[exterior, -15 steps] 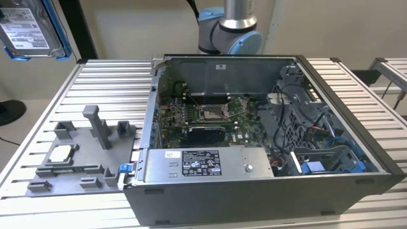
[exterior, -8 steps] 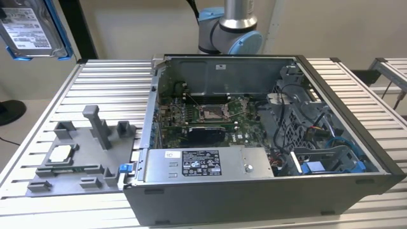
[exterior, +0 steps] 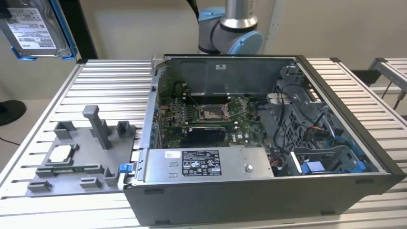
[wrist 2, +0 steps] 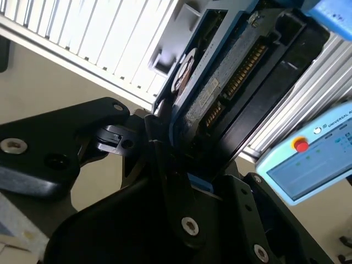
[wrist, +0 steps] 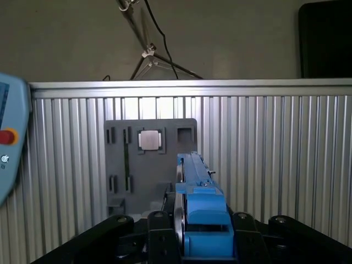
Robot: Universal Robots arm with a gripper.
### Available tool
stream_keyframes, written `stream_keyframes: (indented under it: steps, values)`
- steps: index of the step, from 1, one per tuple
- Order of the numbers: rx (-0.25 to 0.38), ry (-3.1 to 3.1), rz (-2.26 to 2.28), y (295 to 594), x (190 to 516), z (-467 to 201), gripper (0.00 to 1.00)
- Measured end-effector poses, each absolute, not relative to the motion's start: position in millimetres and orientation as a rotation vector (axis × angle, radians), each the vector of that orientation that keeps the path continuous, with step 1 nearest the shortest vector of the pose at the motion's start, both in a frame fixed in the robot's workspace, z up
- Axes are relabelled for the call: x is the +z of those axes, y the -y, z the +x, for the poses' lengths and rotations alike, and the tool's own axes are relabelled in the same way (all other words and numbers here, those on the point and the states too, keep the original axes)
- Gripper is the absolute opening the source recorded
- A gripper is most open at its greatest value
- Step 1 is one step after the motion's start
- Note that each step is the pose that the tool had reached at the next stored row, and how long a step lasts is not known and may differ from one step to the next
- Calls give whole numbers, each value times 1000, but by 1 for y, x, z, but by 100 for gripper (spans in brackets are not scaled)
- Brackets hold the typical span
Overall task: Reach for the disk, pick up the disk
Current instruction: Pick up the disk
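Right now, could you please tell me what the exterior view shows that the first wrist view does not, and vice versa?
The exterior view adds the open dark grey metal computer case, its green circuit board and the grey-and-blue robot arm joint. The first wrist view adds the pale blue control pendant with a red button. Both show the flat silver-grey metal disk in blue plastic rails, the grey plastic fixture plate and the small white-topped square chip on it.
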State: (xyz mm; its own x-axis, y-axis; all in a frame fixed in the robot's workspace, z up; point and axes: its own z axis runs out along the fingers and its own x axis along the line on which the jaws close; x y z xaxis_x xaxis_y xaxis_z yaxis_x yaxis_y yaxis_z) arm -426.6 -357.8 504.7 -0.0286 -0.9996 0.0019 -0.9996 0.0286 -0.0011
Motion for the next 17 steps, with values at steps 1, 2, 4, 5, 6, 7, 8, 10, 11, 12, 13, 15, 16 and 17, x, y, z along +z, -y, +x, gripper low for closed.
stream_keyframes:
  steps: [1,2,4,5,6,7,8,10,11,12,13,15,16,17]
  values:
    - [3,2252,2189,358,505,-425,0]
    - [3,2252,2189,358,505,-422,0]
    - [2,2252,2189,358,505,-418,0]
    - [2,2252,2188,358,505,-416,0]
    - [2,2252,2188,358,505,-414,0]
    - [2,2252,2188,358,505,-412,0]
    - [2,2252,2188,358,505,-409,0]
    - [1,2251,2188,358,505,-405,0]
    - [1,2251,2188,358,505,-402,0]
    - [1,2251,2188,358,505,-400,0]
    - [0,2251,2188,358,505,-397,0]
    - [0,2251,2188,358,505,-392,0]
    - [0,2251,2187,358,505,-390,0]
    - [-1,2251,2187,358,505,-387,0]
